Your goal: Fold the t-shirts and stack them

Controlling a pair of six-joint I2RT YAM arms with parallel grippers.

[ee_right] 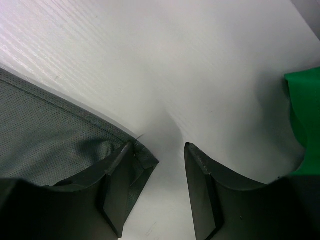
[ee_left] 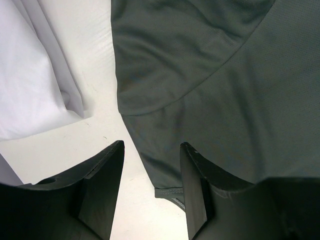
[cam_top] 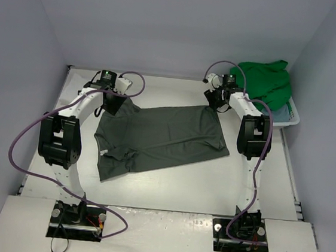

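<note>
A dark grey-olive t-shirt point(cam_top: 158, 137) lies spread flat in the middle of the table. My left gripper point(cam_top: 111, 104) is at its far left sleeve, jaws open. In the left wrist view the sleeve's hem corner point(ee_left: 170, 192) lies between the open fingers of that gripper point(ee_left: 152, 145), next to the right one. My right gripper point(cam_top: 218, 103) is at the shirt's far right corner, also open point(ee_right: 158, 147). That corner point(ee_right: 145, 162) rests against the inside of the left finger point(ee_right: 117, 185) and is not clamped. A bright green t-shirt point(cam_top: 266, 82) is heaped on the basket.
The light blue plastic basket point(cam_top: 293, 117) stands at the far right under the green shirt. The green cloth point(ee_right: 305, 120) shows close to my right gripper. A pale fabric fold point(ee_left: 30, 75) lies to the left of my left gripper. Walls close in the back and sides.
</note>
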